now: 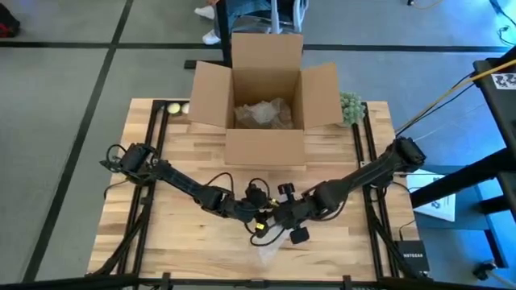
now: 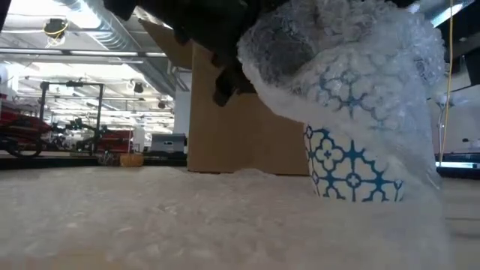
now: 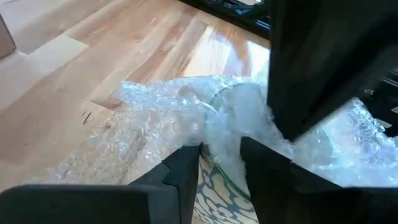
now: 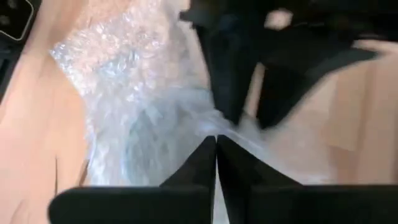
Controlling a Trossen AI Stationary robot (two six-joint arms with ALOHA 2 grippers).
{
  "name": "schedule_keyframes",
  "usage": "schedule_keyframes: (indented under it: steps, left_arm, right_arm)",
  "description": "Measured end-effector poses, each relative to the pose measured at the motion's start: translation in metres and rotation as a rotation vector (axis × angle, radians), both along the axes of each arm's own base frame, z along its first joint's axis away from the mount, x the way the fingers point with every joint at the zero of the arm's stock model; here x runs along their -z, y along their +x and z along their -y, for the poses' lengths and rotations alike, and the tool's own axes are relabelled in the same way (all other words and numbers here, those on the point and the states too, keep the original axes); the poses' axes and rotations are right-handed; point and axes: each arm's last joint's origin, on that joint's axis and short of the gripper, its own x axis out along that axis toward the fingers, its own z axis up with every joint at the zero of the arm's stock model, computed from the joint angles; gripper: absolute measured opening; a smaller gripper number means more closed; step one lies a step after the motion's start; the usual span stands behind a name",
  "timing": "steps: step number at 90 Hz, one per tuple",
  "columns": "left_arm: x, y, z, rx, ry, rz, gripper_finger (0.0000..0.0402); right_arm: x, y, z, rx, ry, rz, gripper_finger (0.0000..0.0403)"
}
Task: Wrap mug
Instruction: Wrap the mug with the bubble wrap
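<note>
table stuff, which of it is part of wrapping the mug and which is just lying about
Part of the job:
white mug with blue pattern
clear bubble wrap sheet, draped over the mug
left gripper, fingers apart around the wrap
right gripper, pinching the wrap

Lying about:
open brown cardboard box
small green plant
pale round balls

The only readable text is "NETGEAR" in white letters on a small black box lying at the near right edge of the desk in the high view. A black-and-white marker tag carries a pattern, not words.
</note>
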Motion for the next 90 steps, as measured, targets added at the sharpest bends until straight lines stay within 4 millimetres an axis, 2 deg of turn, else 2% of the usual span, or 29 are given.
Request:
schedule_keyframes:
  steps: [8,18,29,39,65,90]
  left_arm:
    - [0.0,0.0,0.0,0.001,0.001,0.0,0.0104]
    - [0.0,0.0,0.0,0.002,-0.002,0.005,0.0104]
    - [-0.001,0.0,0.0,0.006,0.002,0.009,0.0104]
    - [-0.001,0.0,0.001,0.012,-0.002,0.011,0.0104]
    - [-0.004,0.002,0.001,0.005,-0.007,0.045,0.0104]
    - [-0.004,0.002,0.002,0.019,0.005,0.045,0.0104]
  right_arm:
    - [-0.008,-0.006,0.006,0.045,-0.086,0.026,0.0001]
    - [0.002,-0.004,0.014,0.088,-0.153,0.039,0.0001]
    - [0.022,0.002,0.013,0.054,-0.08,0.039,0.0001]
    - [0.031,-0.003,0.0,-0.005,-0.015,0.033,0.0001]
    - [0.071,-0.001,-0.004,0.007,0.025,-0.003,0.0]
    - [0.076,0.003,-0.009,-0.029,0.085,-0.005,0.0001]
